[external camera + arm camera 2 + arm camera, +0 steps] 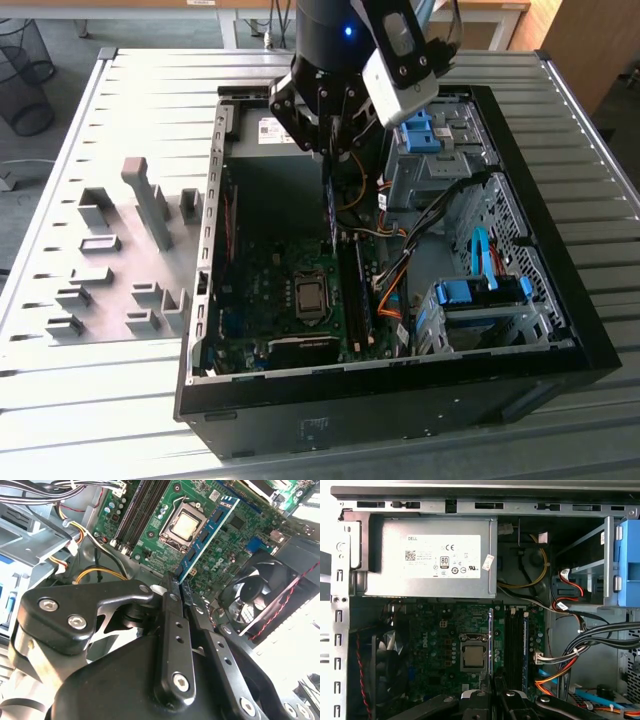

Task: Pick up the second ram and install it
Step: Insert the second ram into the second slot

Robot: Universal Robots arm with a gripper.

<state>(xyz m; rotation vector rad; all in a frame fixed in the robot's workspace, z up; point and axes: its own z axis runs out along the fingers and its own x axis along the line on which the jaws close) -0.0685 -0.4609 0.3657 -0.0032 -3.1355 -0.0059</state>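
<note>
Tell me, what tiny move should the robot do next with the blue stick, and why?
Probably slide sideways toward the black slots, then lower. The gripper is shut on the second ram, which hangs above the green motherboard beside the processor socket, not yet over a slot.

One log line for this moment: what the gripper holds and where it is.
gripper: shut on blue ram stick | position: above green motherboard, inside open computer case | ram: held edge-on, beside black slots, not seated

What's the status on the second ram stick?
Gripper shut on the ram stick, held above the motherboard. Not yet in the slots. Nothing blocking.
</note>
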